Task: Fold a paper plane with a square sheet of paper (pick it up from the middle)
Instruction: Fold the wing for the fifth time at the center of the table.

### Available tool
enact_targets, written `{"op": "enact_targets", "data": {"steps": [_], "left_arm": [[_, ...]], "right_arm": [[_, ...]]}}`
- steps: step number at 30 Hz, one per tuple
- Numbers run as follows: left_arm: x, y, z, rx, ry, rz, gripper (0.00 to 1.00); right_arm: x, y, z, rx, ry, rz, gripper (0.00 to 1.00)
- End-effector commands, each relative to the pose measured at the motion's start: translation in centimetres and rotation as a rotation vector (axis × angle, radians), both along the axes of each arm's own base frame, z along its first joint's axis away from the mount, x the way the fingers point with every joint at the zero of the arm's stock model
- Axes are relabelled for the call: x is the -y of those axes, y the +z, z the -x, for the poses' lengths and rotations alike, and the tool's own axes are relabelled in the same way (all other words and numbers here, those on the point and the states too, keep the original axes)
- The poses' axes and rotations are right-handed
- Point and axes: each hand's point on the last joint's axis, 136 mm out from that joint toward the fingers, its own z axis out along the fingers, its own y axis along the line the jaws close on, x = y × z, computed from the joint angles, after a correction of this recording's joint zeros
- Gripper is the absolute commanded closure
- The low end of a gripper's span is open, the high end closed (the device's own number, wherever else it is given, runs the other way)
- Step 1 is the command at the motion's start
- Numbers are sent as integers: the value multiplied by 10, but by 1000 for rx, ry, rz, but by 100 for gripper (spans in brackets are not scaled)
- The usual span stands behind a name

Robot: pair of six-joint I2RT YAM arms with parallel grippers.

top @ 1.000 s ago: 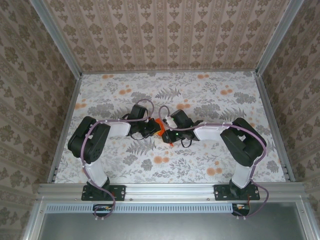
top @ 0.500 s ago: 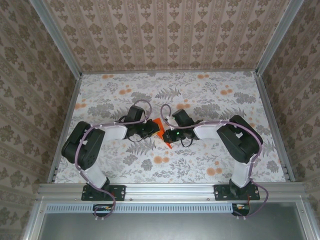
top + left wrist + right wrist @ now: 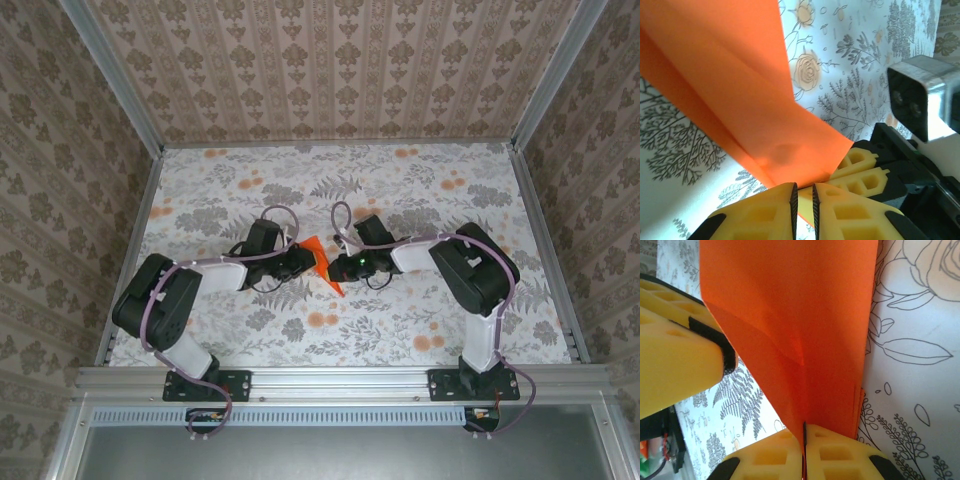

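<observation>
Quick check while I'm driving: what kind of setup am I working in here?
Probably a small enclosed robot test cell, not a home: a floral-covered table boxed in by wallpapered walls and aluminium framing, with two arms bolted at its near edge, working orange paper.

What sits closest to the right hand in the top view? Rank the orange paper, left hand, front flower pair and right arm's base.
1. orange paper: pinched in the right hand.
2. left hand: just across the paper, leftward.
3. flower pair: printed spots, toward the front.
4. right arm's base: front edge, far right.
</observation>
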Motion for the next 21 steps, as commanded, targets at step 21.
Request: {"op": "enact_targets", "data": {"steps": [21], "left_arm": [[27,-6,-18,48,-32,2,86]], "right_arm": [[4,-23,8,-162,-3,8,93]]}}
